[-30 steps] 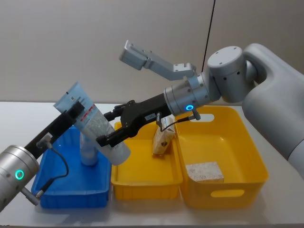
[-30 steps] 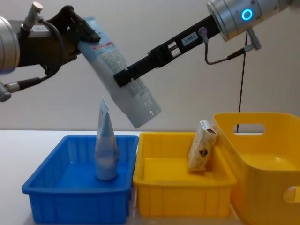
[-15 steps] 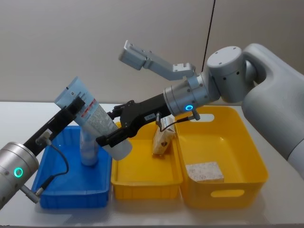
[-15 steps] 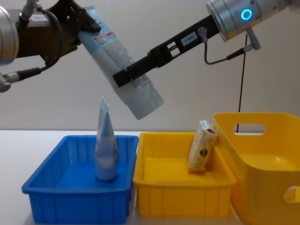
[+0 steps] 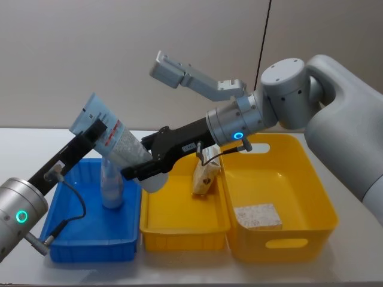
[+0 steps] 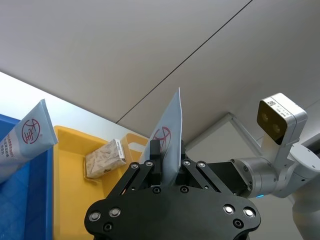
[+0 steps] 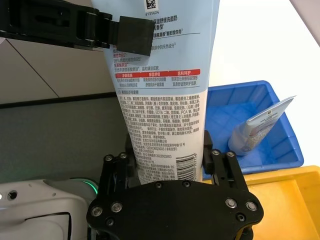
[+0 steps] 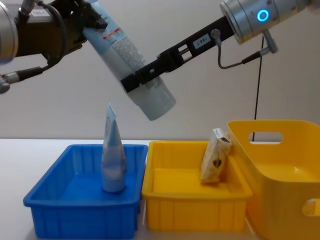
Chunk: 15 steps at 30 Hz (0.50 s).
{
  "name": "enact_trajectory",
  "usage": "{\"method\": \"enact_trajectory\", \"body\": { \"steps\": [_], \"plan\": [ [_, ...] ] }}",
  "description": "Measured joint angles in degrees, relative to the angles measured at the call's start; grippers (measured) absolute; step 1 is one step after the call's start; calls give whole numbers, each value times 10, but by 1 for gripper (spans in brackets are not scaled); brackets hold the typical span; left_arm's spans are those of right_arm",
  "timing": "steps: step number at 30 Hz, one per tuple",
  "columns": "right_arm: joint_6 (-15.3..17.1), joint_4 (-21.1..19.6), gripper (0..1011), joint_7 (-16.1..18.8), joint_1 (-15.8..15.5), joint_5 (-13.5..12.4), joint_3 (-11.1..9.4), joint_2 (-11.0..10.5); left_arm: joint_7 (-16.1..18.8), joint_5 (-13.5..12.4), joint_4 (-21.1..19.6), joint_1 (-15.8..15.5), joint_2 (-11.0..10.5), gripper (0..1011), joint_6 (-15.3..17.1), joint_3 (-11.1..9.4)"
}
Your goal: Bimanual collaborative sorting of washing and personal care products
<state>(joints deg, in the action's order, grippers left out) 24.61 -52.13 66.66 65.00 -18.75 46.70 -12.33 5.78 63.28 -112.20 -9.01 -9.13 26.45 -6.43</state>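
Observation:
A pale-blue tube [image 5: 122, 150] hangs tilted over the gap between the blue bin [image 5: 90, 245] and the small yellow bin [image 5: 182, 232]. My left gripper [image 5: 96, 133] is shut on its crimped end [image 6: 170, 125]. My right gripper [image 5: 142, 171] is closing on its lower body [image 7: 161, 115], near the cap end [image 8: 152, 100]. In the chest view the left gripper [image 8: 86, 19] is at the top left and the right gripper [image 8: 136, 80] lower along the tube. A second tube [image 8: 113, 159] stands upright in the blue bin. A beige pack [image 8: 215, 162] leans in the small yellow bin.
Another beige pack [image 5: 257, 216] lies flat in the large yellow bin [image 5: 314, 230] on the right. The three bins sit side by side on a white table [image 5: 24, 143], near its front edge. A dark cable [image 5: 263, 36] hangs behind.
The held tube has risen and swung its cap end up and slightly right, with only my left gripper holding it. The tube in the blue bin and the packs have not moved.

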Motion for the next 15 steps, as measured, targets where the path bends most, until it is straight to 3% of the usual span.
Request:
{"method": "enact_trajectory", "body": {
  "steps": [7, 15],
  "plan": [
    [0, 0, 523, 0, 0, 0, 0, 0, 0, 1, -1, 0, -1, 132, -1, 0],
    [0, 0, 373, 0, 0, 0, 0, 0, -1, 1, -2, 1, -1, 132, -2, -1]
  ]
}}
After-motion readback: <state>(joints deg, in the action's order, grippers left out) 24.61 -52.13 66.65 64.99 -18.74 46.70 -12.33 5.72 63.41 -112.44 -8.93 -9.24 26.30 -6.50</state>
